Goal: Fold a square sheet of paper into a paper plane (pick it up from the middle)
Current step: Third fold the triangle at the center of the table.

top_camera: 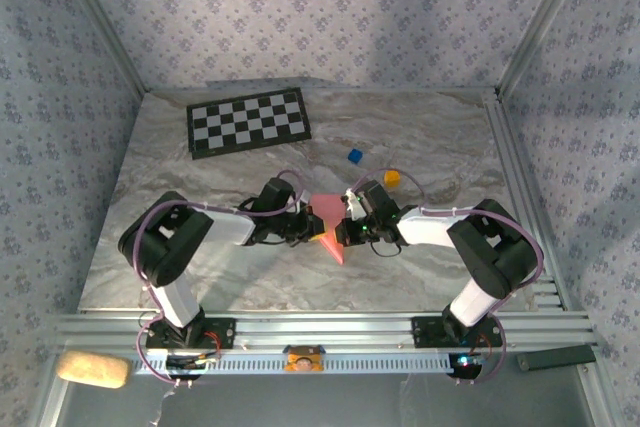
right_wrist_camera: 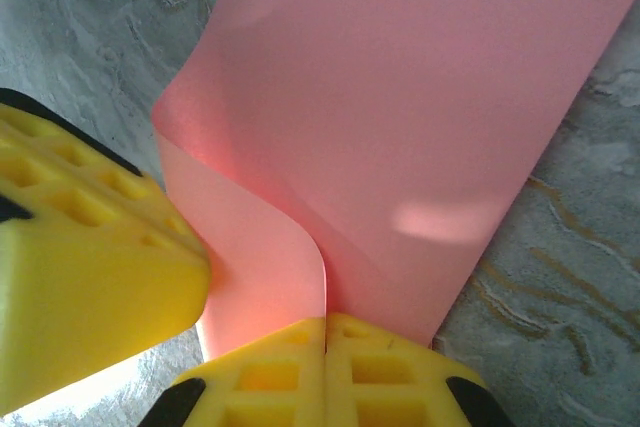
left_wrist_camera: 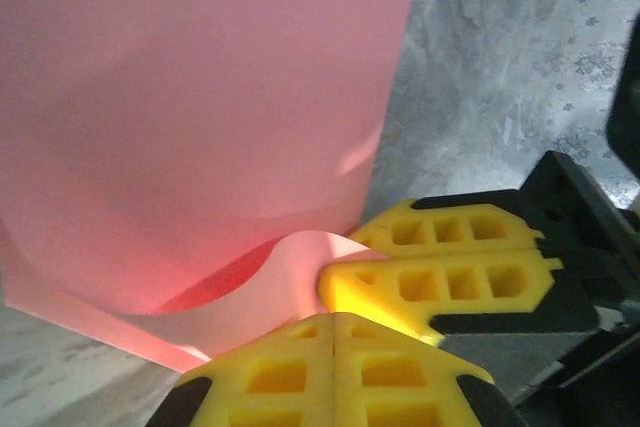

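The square sheet of paper (top_camera: pixel 330 219), partly folded and curled, lies at frame centre on the marbled table (top_camera: pixel 150 177). The right gripper (right_wrist_camera: pixel 326 332), jaws pressed together, pinches its curled fold. The left gripper (left_wrist_camera: pixel 335 332), jaws pressed together, touches the sheet's lower edge just beside it. A checkerboard mat (top_camera: pixel 248 121) sits upper left.

Square sheet of paper (top_camera: pixel 333 245) between left arm (top_camera: pixel 200 232), right arm (top_camera: pixel 450 232); checkerboard (top_camera: pixel 248 121) behind.

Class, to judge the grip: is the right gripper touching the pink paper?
Touching. The right wrist view shows the pink paper pinched in the seam of the shut right gripper.
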